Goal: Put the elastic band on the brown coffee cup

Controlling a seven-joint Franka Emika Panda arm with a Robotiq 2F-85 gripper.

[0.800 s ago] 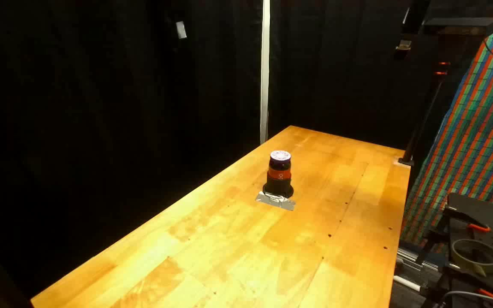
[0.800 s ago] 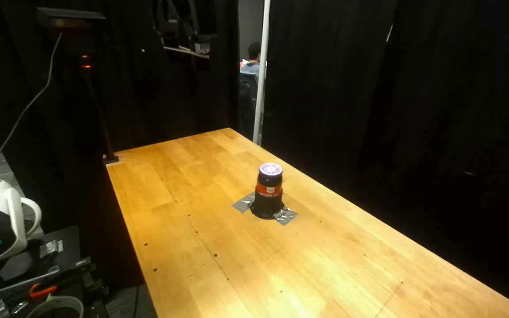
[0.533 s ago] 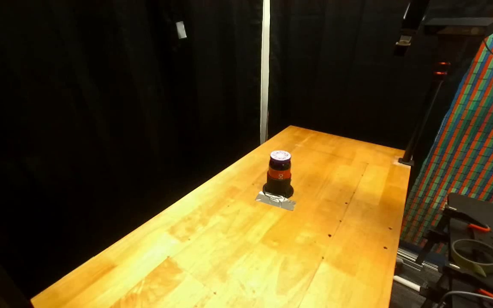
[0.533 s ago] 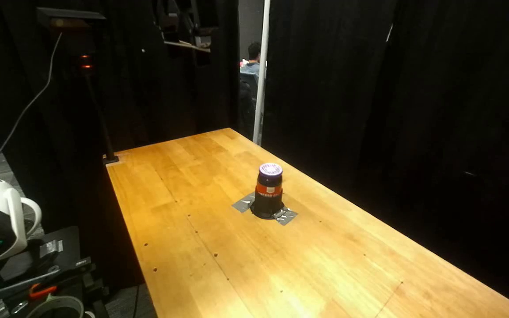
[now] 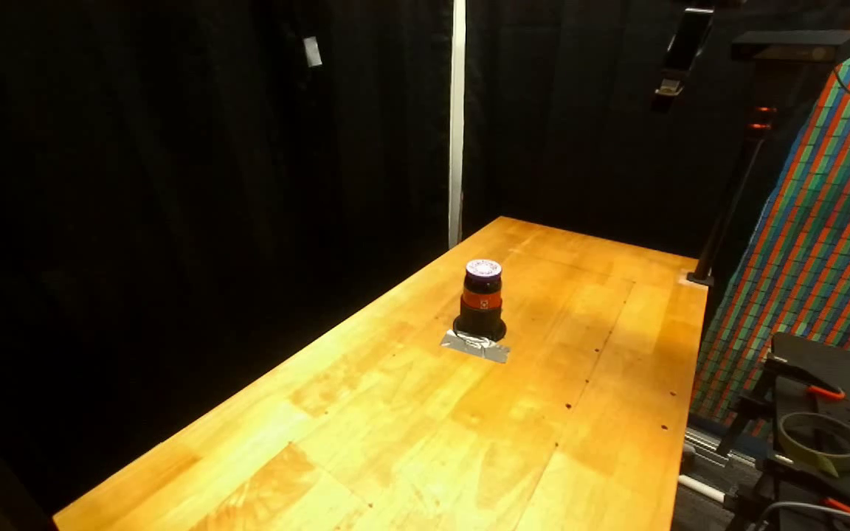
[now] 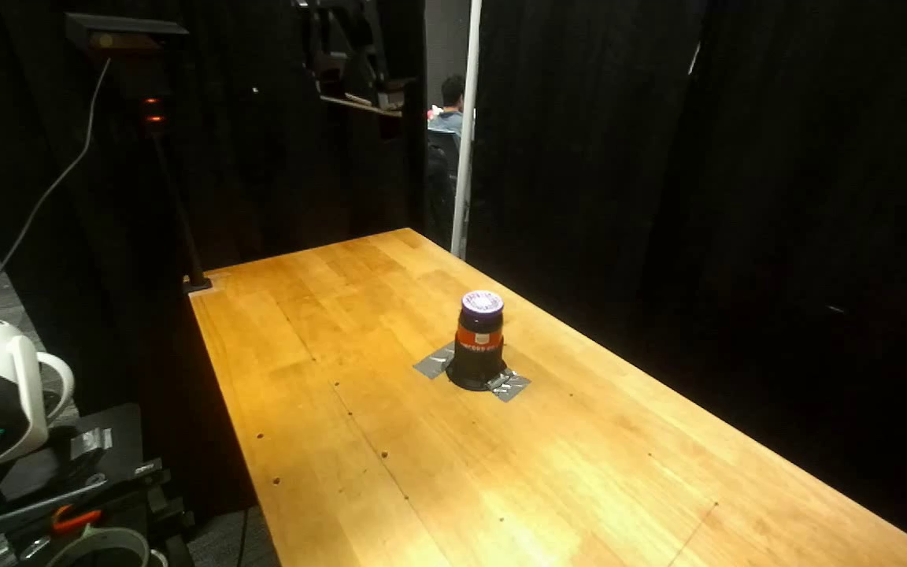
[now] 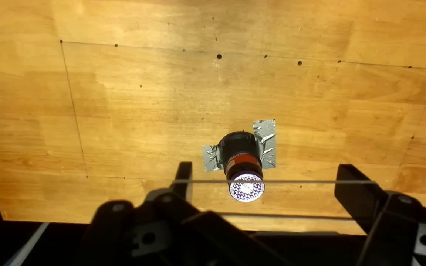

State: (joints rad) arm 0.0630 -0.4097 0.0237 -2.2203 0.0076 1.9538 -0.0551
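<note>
The brown coffee cup stands upright on the wooden table in both exterior views. It is dark with an orange-red stripe and a pale patterned top. In the wrist view the cup shows from above, between and beyond the fingers. My gripper is wide open. The elastic band is stretched around both fingers, with two strands crossing the gap. In an exterior view the band shows as a thin pale line. The gripper is high above the table's far part, apart from the cup; its fingertips are too dark to see there.
Grey tape holds the cup's base to the wooden table. A dark lamp-like post stands at the table's far corner. A side cart with a tape roll is beside the table. Black curtains hang around it.
My gripper has moved with the band, leftward and slightly down in one exterior picture and rightward and down in the other, closer to the cup. The cup has not moved.
</note>
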